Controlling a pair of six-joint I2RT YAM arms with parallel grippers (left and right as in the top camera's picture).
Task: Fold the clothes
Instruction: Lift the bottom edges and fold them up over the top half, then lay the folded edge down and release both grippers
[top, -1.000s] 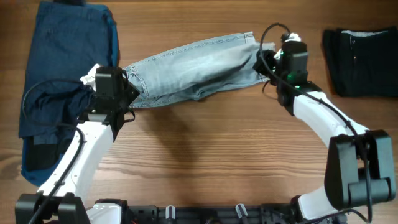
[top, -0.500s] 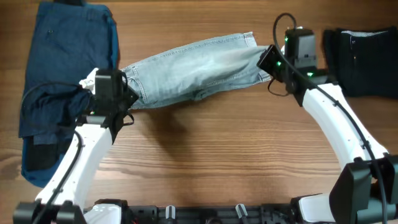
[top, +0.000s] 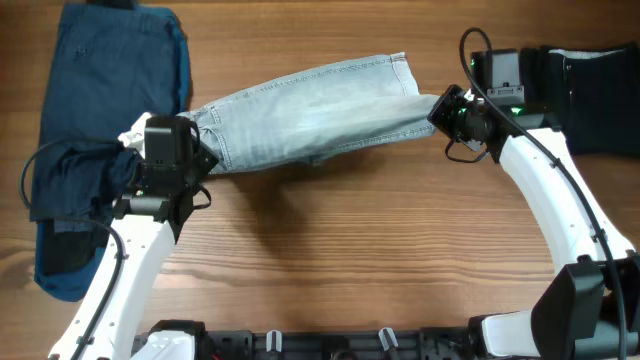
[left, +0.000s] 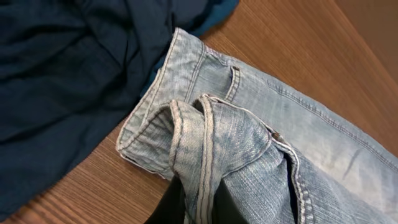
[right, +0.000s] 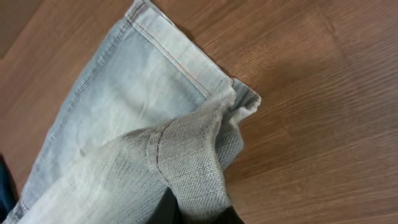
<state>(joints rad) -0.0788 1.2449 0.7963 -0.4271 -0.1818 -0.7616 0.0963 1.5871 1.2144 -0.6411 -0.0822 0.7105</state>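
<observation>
As if to smooth wrinkles before folding, holding the pale denim shorts (top: 310, 115) stretched across the middle of the counter (top: 330, 260), clamped at the waistband by the left gripper (top: 205, 160) and at a leg hem by the right gripper (top: 438, 108), between dark navy garments (top: 110, 90) at either side.

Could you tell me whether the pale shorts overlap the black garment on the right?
No, in the overhead view the pale shorts end short of the black garment.
</observation>
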